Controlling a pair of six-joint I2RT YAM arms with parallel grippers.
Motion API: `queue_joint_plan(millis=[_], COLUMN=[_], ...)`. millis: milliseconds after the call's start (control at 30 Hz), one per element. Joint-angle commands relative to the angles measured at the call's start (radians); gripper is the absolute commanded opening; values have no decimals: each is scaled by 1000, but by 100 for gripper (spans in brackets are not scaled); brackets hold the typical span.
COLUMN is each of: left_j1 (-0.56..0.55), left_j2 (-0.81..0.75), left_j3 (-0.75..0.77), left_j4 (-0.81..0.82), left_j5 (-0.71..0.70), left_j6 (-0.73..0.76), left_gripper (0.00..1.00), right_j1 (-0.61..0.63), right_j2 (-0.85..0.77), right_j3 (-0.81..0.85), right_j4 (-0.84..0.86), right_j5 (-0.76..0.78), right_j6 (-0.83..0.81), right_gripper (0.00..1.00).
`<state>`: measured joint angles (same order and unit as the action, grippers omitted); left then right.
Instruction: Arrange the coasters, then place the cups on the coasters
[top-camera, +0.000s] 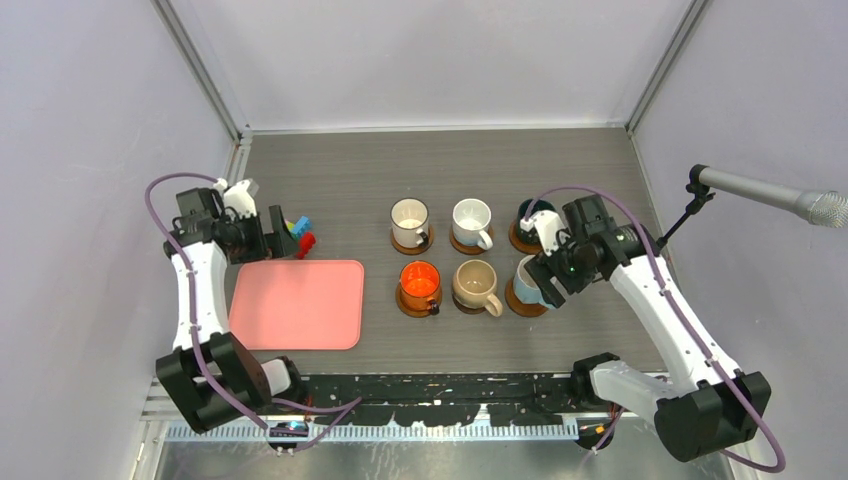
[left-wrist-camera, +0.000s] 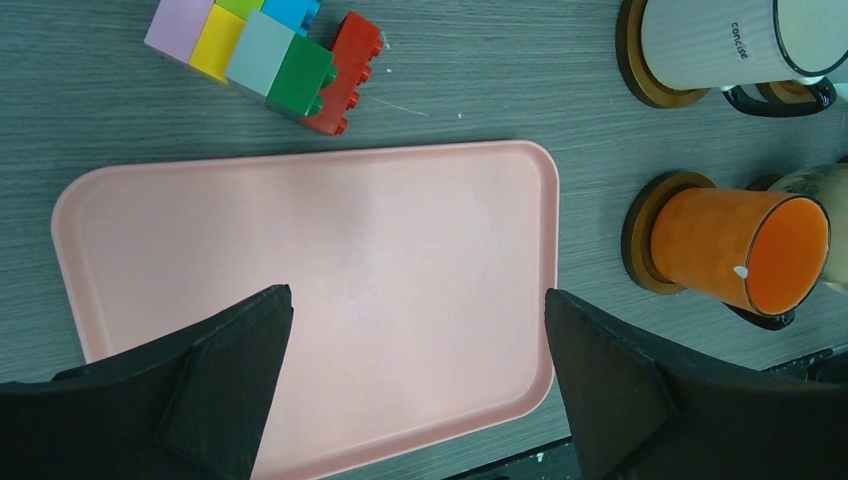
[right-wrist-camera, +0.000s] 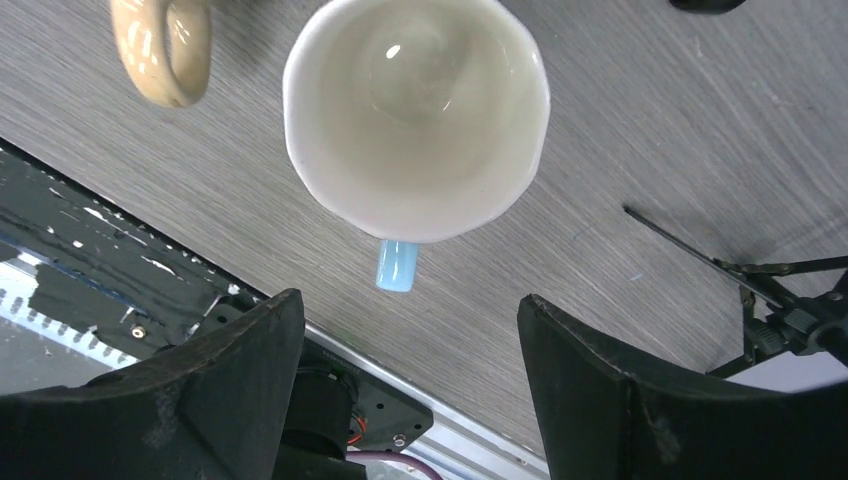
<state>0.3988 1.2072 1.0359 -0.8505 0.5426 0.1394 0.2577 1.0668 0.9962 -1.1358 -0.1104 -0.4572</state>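
Six cups stand on brown coasters in two rows of three. The back row holds a white cup, a second white cup and a dark green cup, partly hidden by the right arm. In front are an orange cup, a tan cup and a light blue cup on its coaster. My right gripper hangs open just above the light blue cup, touching nothing. My left gripper is open over the pink tray, holding nothing.
Colourful toy blocks lie beyond the tray's far edge. The orange cup and a white cup stand right of the tray. A microphone on a stand reaches in at the right. The tan cup's handle is close by the light blue cup.
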Motion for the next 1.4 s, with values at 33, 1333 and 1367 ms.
queue_joint_plan(millis=[33, 1333, 1367], left_j1=[-34, -701, -701], left_j2=[11, 202, 203], left_j3=[63, 315, 308], left_j4=[-1, -35, -32], left_j5=[7, -409, -411], left_j6=[18, 14, 13], left_gripper=[100, 100, 100], right_j1=[-4, -191, -190], right_j2=[12, 101, 99], right_j3=[116, 163, 155], right_j4=[-46, 334, 342], right_j5=[-56, -272, -273], right_j6=[24, 333, 338], right_gripper=[83, 84, 84])
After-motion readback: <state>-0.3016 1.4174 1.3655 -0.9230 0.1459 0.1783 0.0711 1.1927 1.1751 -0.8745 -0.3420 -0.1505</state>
